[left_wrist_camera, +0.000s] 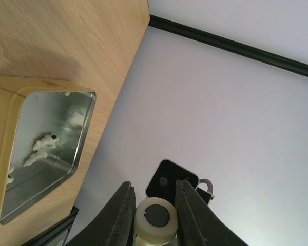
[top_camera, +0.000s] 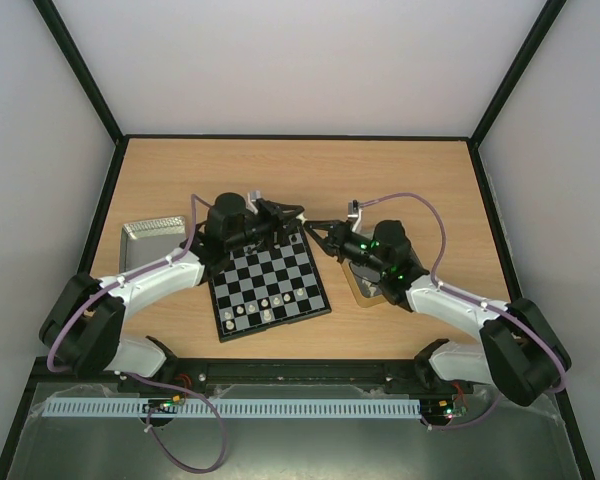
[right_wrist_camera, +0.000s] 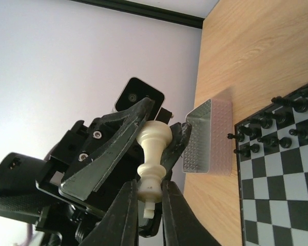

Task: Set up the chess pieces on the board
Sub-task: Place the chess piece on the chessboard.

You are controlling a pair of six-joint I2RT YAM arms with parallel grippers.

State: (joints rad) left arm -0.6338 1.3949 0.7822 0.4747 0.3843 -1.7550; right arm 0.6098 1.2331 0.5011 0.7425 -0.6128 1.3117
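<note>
From above: finding left gripper (top_camera: 278, 214) and right gripper (top_camera: 316, 232) facing tip to tip by the far right corner of the board (top_camera: 276, 322).

At left wrist: pinching white piece (left_wrist_camera: 155, 218) by its round end.

At right wrist: clamping the same piece's narrow end, and seeing black chess pieces (right_wrist_camera: 254, 149) lining the board's rows.

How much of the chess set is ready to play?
Partly. The black pieces stand in rows on the board, and a few white pieces stand too. The left tool and right tool both pinch one white piece mid-air. More loose pieces wait in the gold tray.
</note>
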